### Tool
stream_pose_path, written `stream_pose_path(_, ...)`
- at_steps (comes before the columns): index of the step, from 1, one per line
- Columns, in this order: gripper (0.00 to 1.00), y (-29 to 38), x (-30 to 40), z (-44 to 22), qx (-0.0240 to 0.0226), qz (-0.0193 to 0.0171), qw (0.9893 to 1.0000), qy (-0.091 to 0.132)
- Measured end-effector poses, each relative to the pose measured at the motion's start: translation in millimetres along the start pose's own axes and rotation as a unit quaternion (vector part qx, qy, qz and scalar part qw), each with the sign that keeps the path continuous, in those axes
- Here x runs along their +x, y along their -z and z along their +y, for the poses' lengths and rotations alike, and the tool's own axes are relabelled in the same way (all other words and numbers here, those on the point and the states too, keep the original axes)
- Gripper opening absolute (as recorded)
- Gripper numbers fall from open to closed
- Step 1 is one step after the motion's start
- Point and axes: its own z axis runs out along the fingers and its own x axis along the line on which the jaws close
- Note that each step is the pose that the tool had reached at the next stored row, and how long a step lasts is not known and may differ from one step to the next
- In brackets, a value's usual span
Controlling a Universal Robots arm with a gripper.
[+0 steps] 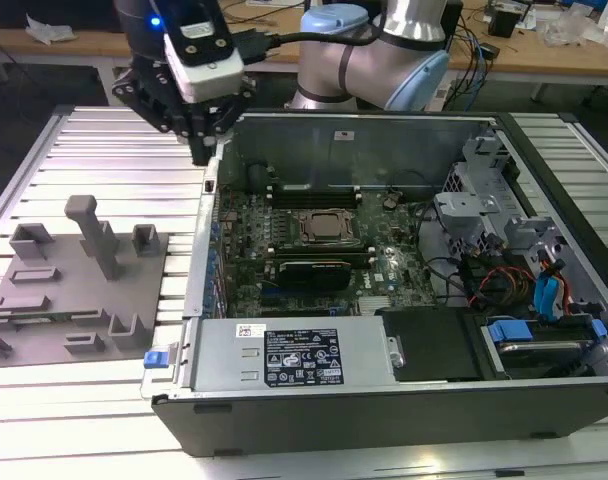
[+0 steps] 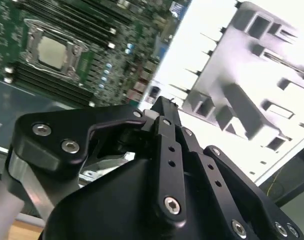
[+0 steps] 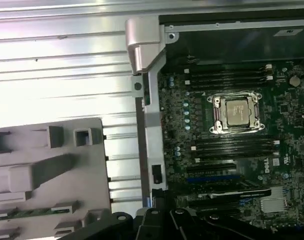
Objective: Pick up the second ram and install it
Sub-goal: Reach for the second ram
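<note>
Beside the open black metal computer case (image 1: pixel 384 410), slotted in the grey plastic fixture tray (image 1: pixel 134 285): the second ram (image 3: pixel 22 212), thin green stick, one end cut off, chips indistinct, long axis aimed at the case. Above the case's tray-side wall, black gripper (image 1: pixel 202 155) pressed together, empty.

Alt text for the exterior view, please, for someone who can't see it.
A robot arm's gripper hangs above one edge of an open computer case, its motherboard exposed. To the exterior view's left of the case, a grey holder tray sits on the slatted table.
</note>
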Motion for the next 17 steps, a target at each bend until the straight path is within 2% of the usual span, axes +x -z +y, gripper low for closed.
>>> stream_pose_path(1,0.11,0.1,8.5,-0.6,0.0000,-0.0001,1.0000,0.000)
stream_pose_path(2,0.11,0.2,20.2,-1.5,-0.0001,-0.0002,1.0000,0.000)
stream_pose_path(4,0.11,0.3,29.4,-2.2,0.0000,-0.0001,1.0000,0.000)
stream_pose_path(5,0.11,0.3,38.3,-3.0,0.0000,-0.0001,1.0000,0.000)
stream_pose_path(6,0.11,0.3,50.0,-4.6,-0.0001,-0.0001,1.0000,0.000)
stream_pose_path(7,0.11,0.2,66.5,-7.5,-0.0001,-0.0002,1.0000,0.000)
stream_pose_path(10,0.11,0.2,89.7,-12.1,0.0000,-0.0001,1.0000,0.000)
stream_pose_path(12,0.11,0.1,99.0,-14.3,0.0000,-0.0001,1.0000,0.000)
stream_pose_path(14,0.11,0.0,120.5,-20.4,0.0000,-0.0001,1.0000,0.000)
stream_pose_path(15,0.11,-0.2,129.4,-24.2,-0.0001,-0.0002,1.0000,0.000)
stream_pose_path(16,0.11,-0.4,135.3,-27.7,0.0000,-0.0001,1.0000,0.000)
stream_pose_path(17,0.11,-0.8,144.8,-33.0,0.0000,-0.0001,1.0000,0.000)
